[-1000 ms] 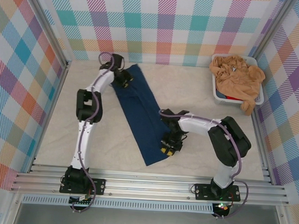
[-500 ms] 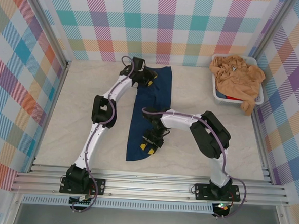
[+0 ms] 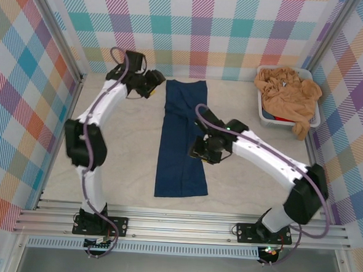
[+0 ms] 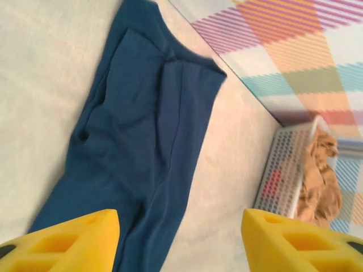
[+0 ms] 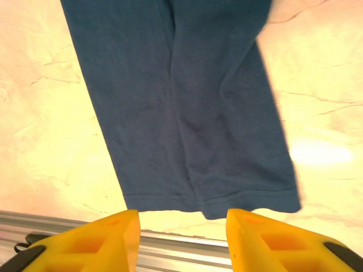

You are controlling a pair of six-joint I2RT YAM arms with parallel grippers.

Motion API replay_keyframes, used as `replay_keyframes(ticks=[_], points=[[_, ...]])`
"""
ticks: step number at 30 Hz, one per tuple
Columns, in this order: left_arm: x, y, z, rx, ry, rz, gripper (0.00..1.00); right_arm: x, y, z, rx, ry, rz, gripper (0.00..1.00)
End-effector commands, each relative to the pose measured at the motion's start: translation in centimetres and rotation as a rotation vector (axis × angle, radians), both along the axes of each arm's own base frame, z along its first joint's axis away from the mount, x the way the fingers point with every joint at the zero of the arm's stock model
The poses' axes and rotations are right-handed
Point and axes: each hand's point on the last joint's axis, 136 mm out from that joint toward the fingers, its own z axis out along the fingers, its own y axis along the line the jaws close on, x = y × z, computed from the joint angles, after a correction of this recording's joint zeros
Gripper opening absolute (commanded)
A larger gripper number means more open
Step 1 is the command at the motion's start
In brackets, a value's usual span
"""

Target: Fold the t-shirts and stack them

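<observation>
Plainly, the navy t-shirt (image 3: 180, 142) lies flat on the worktop (image 3: 252, 196) as one long, narrow strip, folded in lengthwise. It runs from just beside the checked back wall (image 3: 200, 32) toward the near rail. The end nearest the rail is a little wider than the far end. In the right wrist view that near hem lies fairly square, with a stitched line along it and a soft ridge running up the middle of the cloth. In the left wrist view the far end shows overlapping folded-in panels and a few shallow wrinkles.

The tan t-shirts (image 3: 288, 90) sit heaped in the white tub (image 3: 261, 114) at the right rear corner, well apart from the navy one. One fold hangs over the tub's near rim.

The left hand (image 3: 155, 82) hangs just left of the shirt's far end, close to the back wall. Its yellow fingers (image 4: 62, 241) are spread wide with nothing between them.

The right hand (image 3: 200, 151) is at the shirt's right edge, about halfway along. Its fingers (image 5: 283, 243) are also wide apart and empty. It seems to be above the cloth rather than on it, though the top view does not settle that.
</observation>
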Motion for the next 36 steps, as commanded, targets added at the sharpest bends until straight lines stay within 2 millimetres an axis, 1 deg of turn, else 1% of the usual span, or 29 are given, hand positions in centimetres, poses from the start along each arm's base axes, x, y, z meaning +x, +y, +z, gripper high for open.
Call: replay_keyframes(ticks=[1, 2, 3, 4, 5, 6, 7, 9, 10, 12, 13, 15, 17, 20, 23, 26, 28, 29, 31, 32, 33, 34, 36], points=[[-8.2, 0.2, -5.6, 0.085, 0.167, -0.092, 0.55, -1.3, -1.3, -3.1, -0.007, 0.028, 0.071, 0.39], [-10.8, 0.3, -6.4, 0.096, 0.196, -0.119, 0.54, -1.7, -1.2, -3.7, 0.007, 0.036, 0.1, 0.38], [-14.1, 0.5, -7.5, 0.118, 0.243, -0.154, 0.53, -2.3, -1.2, -4.5, 0.015, 0.048, 0.133, 0.38], [-17.5, 0.7, -8.7, 0.146, 0.291, -0.199, 0.52, -2.9, -1.5, -5.4, 0.002, 0.074, 0.152, 0.38], [-20.1, 1.0, -9.5, 0.174, 0.323, -0.237, 0.52, -3.5, -2.1, -6.1, -0.022, 0.101, 0.157, 0.38], [-23.6, 1.5, -11.1, 0.202, 0.39, -0.27, 0.52, -4.3, -2.6, -6.9, -0.032, 0.132, 0.163, 0.37], [-26.5, 1.7, -12.2, 0.196, 0.427, -0.294, 0.52, -5.0, -2.7, -7.6, -0.027, 0.167, 0.164, 0.38], [-30.8, 1.4, -13.9, 0.147, 0.488, -0.326, 0.54, -6.4, -2.8, -9.2, -0.021, 0.26, 0.146, 0.38], [-32.6, 1.0, -14.6, 0.124, 0.51, -0.346, 0.55, -7.0, -2.7, -9.9, -0.012, 0.3, 0.141, 0.39], [-35.3, 0.5, -15.9, 0.112, 0.555, -0.379, 0.57, -7.5, -2.9, -10.9, -0.017, 0.331, 0.122, 0.4], [-36.2, 0.2, -16.5, 0.108, 0.569, -0.397, 0.57, -7.5, -2.9, -11.4, -0.015, 0.331, 0.115, 0.4], [-37.1, -0.5, -17.2, 0.099, 0.585, -0.419, 0.58, -7.7, -3.1, -12.2, -0.021, 0.347, 0.09, 0.41], [-37.3, -1.3, -17.7, 0.087, 0.583, -0.433, 0.59, -7.9, -3.1, -13.2, -0.02, 0.372, 0.065, 0.4], [-36.7, -2.0, -18.6, 0.079, 0.576, -0.409, 0.59, -8.2, -3.1, -14.4, -0.015, 0.39, 0.026, 0.37], [-35.8, -2.4, -19.9, 0.063, 0.558, -0.374, 0.57, -7.9, -3.0, -15.0, -0.019, 0.391, 0.007, 0.34], [-35.1, -2.9, -21.2, 0.048, 0.553, -0.358, 0.52, -7.8, -2.7, -15.3, -0.01, 0.4, -0.019, 0.3], [-34.6, -3.3, -21.8, 0.049, 0.555, -0.36, 0.45, -7.8, -2.6, -15.6, -0.007, 0.412, -0.042, 0.25], [-34.3, -3.5, -22.0, 0.049, 0.548, -0.36, 0.41, -7.9, -2.5, -15.6, -0.003, 0.417, -0.056, 0.21], [-33.8, -3.7, -22.0, 0.058, 0.536, -0.365, 0.25, -8.0, -2.3, -15.4, 0.009, 0.418, -0.079, 0.09], [-33.6, -3.8, -21.9, 0.065, 0.524, -0.37, 0.15, -8.1, -2.2, -15.1, 0.013, 0.413, -0.086, 0.03], [-33.5, -3.6, -21.8, 0.079, 0.522, -0.371, 0.03, -8.3, -2.1, -14.7, 0.015, 0.412, -0.092, 0.0], [-33.6, -3.5, -21.6, 0.091, 0.523, -0.375, 0.0, -8.6, -2.1, -14.3, 0.019, 0.418, -0.095, 0.0], [-33.9, -3.0, -20.7, 0.114, 0.514, -0.382, 0.0, -9.7, -2.0, -13.4, 0.025, 0.441, -0.087, 0.0]])
